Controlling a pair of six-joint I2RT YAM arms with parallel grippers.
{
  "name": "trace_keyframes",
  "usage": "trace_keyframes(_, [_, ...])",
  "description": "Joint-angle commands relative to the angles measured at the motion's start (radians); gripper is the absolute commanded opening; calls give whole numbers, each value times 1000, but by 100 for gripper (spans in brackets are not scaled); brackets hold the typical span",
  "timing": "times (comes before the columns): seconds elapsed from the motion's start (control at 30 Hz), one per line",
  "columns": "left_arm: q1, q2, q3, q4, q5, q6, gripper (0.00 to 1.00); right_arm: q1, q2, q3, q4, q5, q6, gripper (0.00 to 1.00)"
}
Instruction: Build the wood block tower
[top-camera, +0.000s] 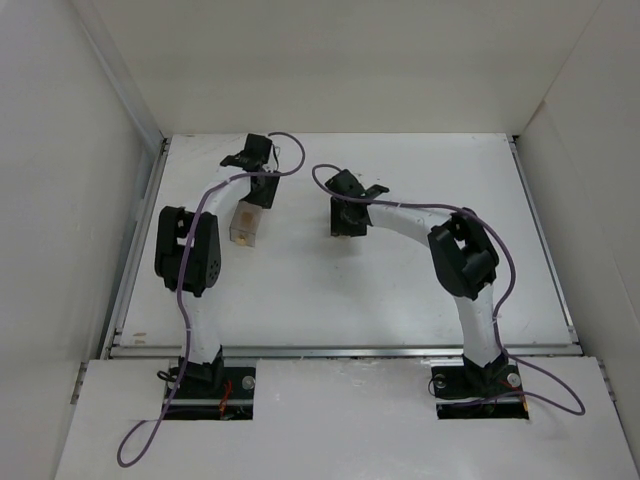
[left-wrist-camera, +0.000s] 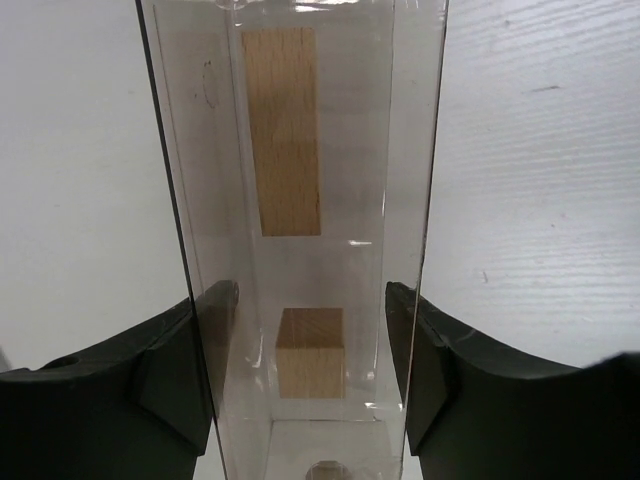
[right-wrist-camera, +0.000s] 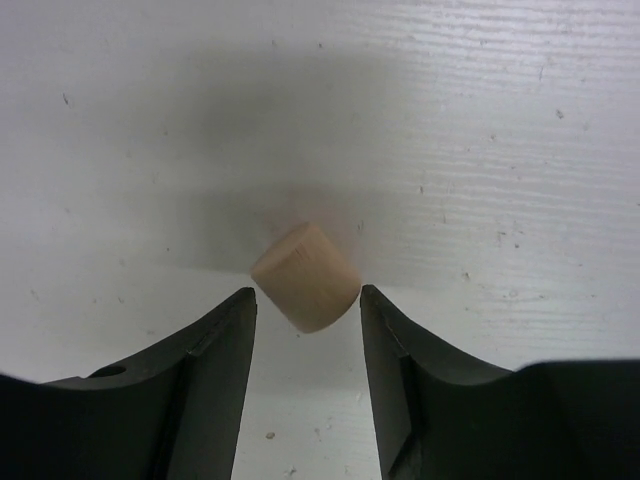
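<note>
In the left wrist view a clear plastic box stands between my left gripper's black fingers, which press on its two side walls. Inside it lie a pale wooden bar and, nearer me, a wooden cube. From above, the left gripper holds the box at the table's back left. My right gripper has both fingertips touching a small tan rounded wood block, which is tilted and slightly blurred over the white table. Seen from above, the right gripper points down near the table's middle.
The white table is enclosed by white walls at the back and on both sides. A metal rail runs along its near edge. Purple cables loop from both arms.
</note>
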Motion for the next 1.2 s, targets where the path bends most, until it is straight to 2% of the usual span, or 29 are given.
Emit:
trace_keyframes(0.0, [-34, -75, 57, -3, -190, 29, 0, 2, 42, 67, -31, 58, 8, 51])
trace_keyframes(0.07, [-57, -75, 26, 13, -248, 46, 0, 2, 42, 67, -20, 48, -4, 43])
trace_keyframes(0.13, [-105, -75, -5, 43, -371, 95, 0, 2, 51, 67, -20, 58, -4, 36])
trace_keyframes(0.23, [-171, -64, -69, 114, -490, 144, 0, 11, 39, 58, -20, 82, -4, 28])
trace_keyframes(0.33, [-208, -32, -91, 137, -544, 166, 0, 11, 39, 35, -20, 103, -4, 20])
trace_keyframes(0.53, [-228, -18, -57, 128, -546, 147, 0, 11, 11, -5, -20, 125, -4, 19])
trace_keyframes(0.63, [-228, -39, -25, 82, -496, 134, 0, 11, -7, -25, -20, 137, -4, 19])
trace_keyframes(0.77, [-199, -88, 12, 28, -287, 79, 0, -7, -27, -43, -11, 137, -4, 19])
trace_keyframes(0.87, [-98, -136, 21, 7, 68, 48, 0, -30, -70, -80, 14, 116, -4, 18])
trace_keyframes(0.9, [-70, -150, 21, 7, 69, 36, 0, -30, -81, -91, 14, 116, -4, 18])
trace_keyframes(0.93, [-41, -150, 21, 7, 220, 35, 0, -44, -92, -102, 26, 104, -4, 18])
trace_keyframes(1.0, [16, -159, -5, 17, 330, 9, 0, -57, -124, -138, 50, 82, -15, 18])
trace_keyframes(1.03, [69, -150, -14, 28, 430, -1, 0, -66, -136, -152, 63, 62, -25, 18])
trace_keyframes(1.13, [145, -118, -61, 51, 581, -11, 0, -66, -171, -188, 106, 26, -35, 18])
trace_keyframes(1.17, [195, -106, -74, 66, 694, -21, 0, -66, -172, -197, 106, 7, -45, 18])
